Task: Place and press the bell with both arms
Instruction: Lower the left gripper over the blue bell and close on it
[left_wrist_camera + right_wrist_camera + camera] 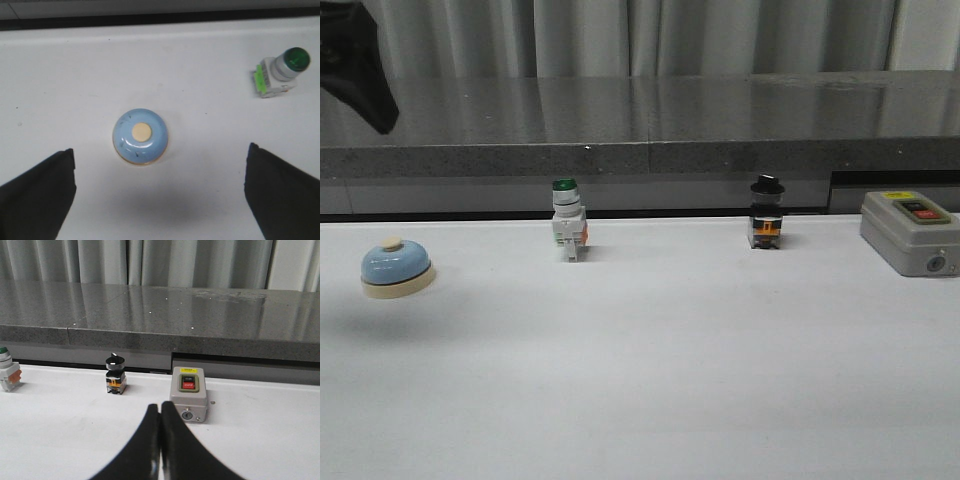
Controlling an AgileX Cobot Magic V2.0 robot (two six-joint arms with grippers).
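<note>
The light-blue bell [397, 268] with its cream button stands upright on the white table at the far left. From the left wrist view the bell [140, 136] lies straight below, just ahead of my left gripper [160, 195], which hangs well above it. That gripper is open, its black fingers [37, 197] spread far apart with nothing between them. Only a black part of the left arm [355, 60] shows in the front view, at the top left. My right gripper [160, 412] is shut and empty, low over the table on the right, far from the bell.
A green-capped white switch [567, 222] and a black-capped switch [766, 213] stand along the table's back edge. A grey on/off box [910, 232] sits at the back right, just beyond the right fingertips [167, 412]. A dark stone ledge [650, 120] runs behind the table.
</note>
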